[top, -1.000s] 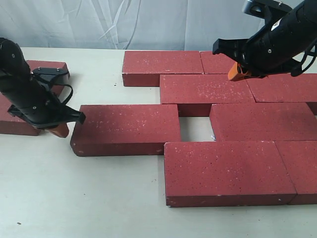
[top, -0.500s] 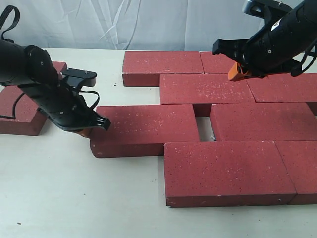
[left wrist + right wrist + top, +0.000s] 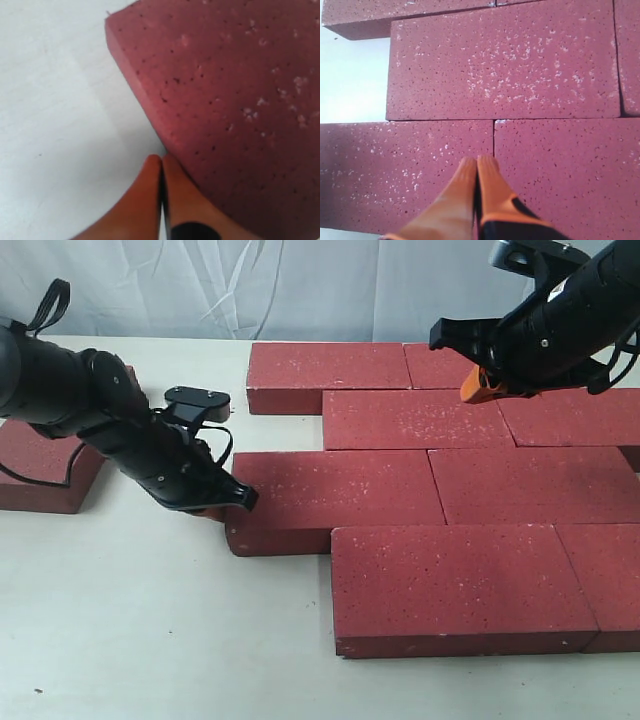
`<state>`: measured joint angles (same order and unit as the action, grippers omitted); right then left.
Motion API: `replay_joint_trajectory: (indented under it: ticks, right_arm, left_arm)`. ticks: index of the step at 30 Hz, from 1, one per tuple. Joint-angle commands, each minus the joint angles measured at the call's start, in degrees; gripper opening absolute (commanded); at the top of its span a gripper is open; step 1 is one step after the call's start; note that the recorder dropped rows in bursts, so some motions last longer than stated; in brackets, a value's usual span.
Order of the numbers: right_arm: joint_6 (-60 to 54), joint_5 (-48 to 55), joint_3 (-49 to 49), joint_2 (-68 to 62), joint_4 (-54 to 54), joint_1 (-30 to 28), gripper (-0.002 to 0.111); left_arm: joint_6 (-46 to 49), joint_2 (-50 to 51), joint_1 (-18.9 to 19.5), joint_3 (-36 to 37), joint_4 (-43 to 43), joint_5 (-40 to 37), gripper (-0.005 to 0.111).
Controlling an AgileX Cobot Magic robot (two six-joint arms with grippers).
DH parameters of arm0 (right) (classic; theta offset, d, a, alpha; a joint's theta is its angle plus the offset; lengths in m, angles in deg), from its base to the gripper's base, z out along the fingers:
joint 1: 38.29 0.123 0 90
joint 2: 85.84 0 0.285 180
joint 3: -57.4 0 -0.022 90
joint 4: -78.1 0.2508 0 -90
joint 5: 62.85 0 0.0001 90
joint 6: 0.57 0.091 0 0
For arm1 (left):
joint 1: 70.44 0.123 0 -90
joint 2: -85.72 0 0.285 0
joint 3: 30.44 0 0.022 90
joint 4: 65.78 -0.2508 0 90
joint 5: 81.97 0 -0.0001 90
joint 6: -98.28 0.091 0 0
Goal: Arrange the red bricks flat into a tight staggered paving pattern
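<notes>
- Dark-red, rough, pale-flecked rectangular paver bricks (image 3: 420,420) flat in tight staggered rows on the pale bench (image 3: 120,620).
- Left gripper (image 3: 161,165), orange fingers pinched together, tip against the left end of the third-row brick (image 3: 330,495).
- Right gripper (image 3: 477,165) likewise closed, empty, over the back rows.
- One spare brick (image 3: 40,475) apart, far left.

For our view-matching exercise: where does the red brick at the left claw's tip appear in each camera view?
Exterior view: red brick, centre, left end of the third row back to front.
Left wrist view: fills the right side, left claw shut beside its edge.
Right wrist view: lower left.
Shared landmark: the pale table bordering its free end.
</notes>
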<state>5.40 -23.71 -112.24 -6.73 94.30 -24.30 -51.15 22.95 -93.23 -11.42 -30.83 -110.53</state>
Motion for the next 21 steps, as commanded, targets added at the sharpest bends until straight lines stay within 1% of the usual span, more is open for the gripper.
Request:
replay_joint_trajectory:
  ticks: [1, 7, 12, 14, 18, 20, 21]
  right_arm:
    - [-0.33, -0.48, -0.31, 0.54, -0.09, -0.27, -0.001]
    - [-0.33, -0.48, -0.31, 0.54, -0.09, -0.27, -0.001]
    - [-0.33, -0.48, -0.31, 0.54, -0.09, -0.27, -0.001]
    - [-0.33, -0.48, -0.31, 0.54, -0.09, -0.27, -0.001]
    - [-0.33, -0.60, -0.31, 0.54, -0.09, -0.27, -0.001]
    - [-0.33, -0.60, -0.31, 0.54, -0.09, -0.27, -0.001]
    - [-0.33, -0.72, -0.31, 0.54, -0.09, -0.27, -0.001]
  left_arm:
    - [1.98, 0.20, -0.83, -0.01, 4.02, -1.26, 0.000]
    - [1.52, 0.20, -0.71, -0.01, 2.39, -1.68, 0.000]
    - [-2.26, -0.92, 1.52, -0.80, -1.15, -4.45, 0.000]
    - [-2.49, -2.03, 2.76, -0.92, -1.43, -4.91, 0.000]
    - [-3.21, -5.76, 6.68, -0.92, -1.54, -4.94, 0.000]
    - [-3.35, -7.40, 8.71, -1.01, -1.54, -4.42, 0.000]
    - [-3.35, -8.23, 10.41, -1.01, -1.54, -3.89, 0.000]
